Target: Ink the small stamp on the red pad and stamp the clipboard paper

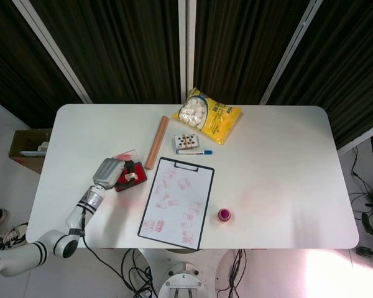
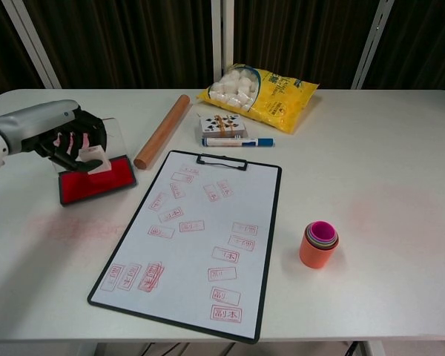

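The head view shows the left robot hand [image 1: 110, 172] over the red pad [image 1: 132, 177], and both views show its dark fingers [image 2: 73, 152] clamped on the small stamp [image 2: 94, 160], whose base touches the pad's red surface. The clipboard paper [image 2: 196, 233], covered in red marks, lies just beyond the pad on the hand's inner side, on the white bench [image 2: 386, 185]. Farther that way stands a stack of cups [image 2: 319, 244]. Beyond the hand lie a wooden rolling pin [image 2: 162, 131], a card pack [image 2: 222, 124], a marker [image 2: 237, 142] and a yellow bag [image 2: 259, 87]. The right robot hand appears only at the right edge of the head view.
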Robot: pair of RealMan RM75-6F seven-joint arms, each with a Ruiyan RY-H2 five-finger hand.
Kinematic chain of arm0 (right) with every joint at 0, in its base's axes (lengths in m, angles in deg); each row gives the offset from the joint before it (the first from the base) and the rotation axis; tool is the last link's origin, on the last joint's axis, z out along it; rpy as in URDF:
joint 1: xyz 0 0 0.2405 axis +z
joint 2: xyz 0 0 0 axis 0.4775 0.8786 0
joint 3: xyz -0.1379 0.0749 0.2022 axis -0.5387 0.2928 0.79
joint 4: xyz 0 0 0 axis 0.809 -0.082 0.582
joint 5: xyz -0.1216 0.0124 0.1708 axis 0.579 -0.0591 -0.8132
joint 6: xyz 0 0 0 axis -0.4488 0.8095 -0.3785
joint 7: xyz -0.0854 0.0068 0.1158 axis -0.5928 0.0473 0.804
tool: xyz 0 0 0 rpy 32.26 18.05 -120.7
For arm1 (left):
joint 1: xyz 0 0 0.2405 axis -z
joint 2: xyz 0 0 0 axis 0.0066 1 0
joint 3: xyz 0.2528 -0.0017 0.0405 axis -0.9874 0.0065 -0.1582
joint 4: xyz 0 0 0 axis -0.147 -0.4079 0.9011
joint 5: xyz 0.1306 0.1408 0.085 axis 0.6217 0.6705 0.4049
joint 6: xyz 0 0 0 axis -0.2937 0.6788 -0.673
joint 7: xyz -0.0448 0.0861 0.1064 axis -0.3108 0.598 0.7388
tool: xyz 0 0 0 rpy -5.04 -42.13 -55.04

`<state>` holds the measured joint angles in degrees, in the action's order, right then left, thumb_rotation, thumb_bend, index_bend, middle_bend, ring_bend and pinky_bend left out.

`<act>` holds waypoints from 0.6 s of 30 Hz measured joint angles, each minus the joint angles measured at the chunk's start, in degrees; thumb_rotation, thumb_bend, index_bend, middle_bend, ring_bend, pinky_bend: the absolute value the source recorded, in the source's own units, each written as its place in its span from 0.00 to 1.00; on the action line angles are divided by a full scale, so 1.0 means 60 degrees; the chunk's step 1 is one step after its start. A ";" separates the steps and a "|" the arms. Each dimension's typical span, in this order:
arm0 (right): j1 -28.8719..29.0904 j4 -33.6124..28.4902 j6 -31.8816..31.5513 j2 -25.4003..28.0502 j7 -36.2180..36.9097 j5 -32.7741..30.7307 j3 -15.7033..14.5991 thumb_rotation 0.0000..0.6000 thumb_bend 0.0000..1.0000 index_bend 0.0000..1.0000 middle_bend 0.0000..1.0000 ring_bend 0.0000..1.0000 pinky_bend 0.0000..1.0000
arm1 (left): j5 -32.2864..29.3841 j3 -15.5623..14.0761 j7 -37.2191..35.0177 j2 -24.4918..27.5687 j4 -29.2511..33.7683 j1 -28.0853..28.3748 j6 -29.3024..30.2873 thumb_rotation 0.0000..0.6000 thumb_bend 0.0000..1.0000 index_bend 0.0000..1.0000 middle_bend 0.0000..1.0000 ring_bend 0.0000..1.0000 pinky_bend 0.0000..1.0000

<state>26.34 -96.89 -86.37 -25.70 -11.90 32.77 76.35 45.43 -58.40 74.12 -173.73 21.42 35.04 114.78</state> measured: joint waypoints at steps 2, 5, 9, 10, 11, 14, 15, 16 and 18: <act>-0.0003 0.0023 -0.0015 0.0006 0.0065 0.0048 -0.0010 1.00 0.32 0.00 0.00 0.00 0.00 | 0.0066 0.0038 0.0214 0.0223 0.0670 0.0022 0.0112 1.00 0.41 0.66 0.69 0.62 0.66; -0.0014 0.0050 -0.0052 0.0006 0.0117 0.0127 -0.0041 1.00 0.32 0.00 0.00 0.00 0.00 | 0.0166 0.0121 0.0706 0.0512 0.1790 0.0102 0.0281 1.00 0.41 0.66 0.69 0.62 0.66; -0.0029 0.0088 -0.0066 -0.0003 0.0203 0.0183 -0.0080 1.00 0.33 0.00 0.00 0.00 0.00 | 0.0179 0.0238 0.1631 0.0503 0.2708 0.0389 0.0298 1.00 0.41 0.66 0.69 0.62 0.66; -0.0034 0.0099 -0.0068 -0.0002 0.0225 0.0192 -0.0087 1.00 0.32 0.00 0.00 0.00 0.00 | 0.0136 0.0257 0.1801 0.0413 0.2759 0.0461 0.0257 1.00 0.41 0.66 0.69 0.62 0.66; -0.0042 0.0113 -0.0071 0.0002 0.0252 0.0197 -0.0095 1.00 0.32 0.00 0.00 0.00 0.00 | 0.0086 0.0273 0.1925 0.0294 0.2772 0.0530 0.0210 1.00 0.41 0.66 0.69 0.62 0.66; -0.0070 0.0141 -0.0090 0.0034 0.0323 0.0194 -0.0102 1.00 0.32 0.00 0.00 0.00 0.00 | -0.0034 0.0308 0.2228 -0.0221 0.2594 0.0753 0.0085 1.00 0.41 0.66 0.69 0.61 0.66; -0.0079 0.0148 -0.0098 0.0048 0.0343 0.0187 -0.0101 1.00 0.32 0.00 0.00 0.00 0.00 | -0.0069 0.0319 0.2336 -0.0448 0.2428 0.0838 0.0046 1.00 0.41 0.66 0.69 0.61 0.66; -0.0088 0.0152 -0.0107 0.0062 0.0363 0.0181 -0.0098 1.00 0.32 0.00 0.00 0.00 0.00 | -0.0102 0.0328 0.2399 -0.0623 0.2286 0.0902 0.0013 1.00 0.41 0.66 0.69 0.61 0.66; -0.0108 0.0169 -0.0136 0.0092 0.0414 0.0155 -0.0079 1.00 0.32 0.00 0.00 0.00 0.00 | -0.0213 0.0357 0.2496 -0.1022 0.1939 0.1055 -0.0107 1.00 0.41 0.66 0.69 0.62 0.66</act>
<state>25.69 -95.88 -87.18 -25.15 -9.42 33.70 75.88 44.15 -56.26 89.10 -179.87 33.05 41.37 114.14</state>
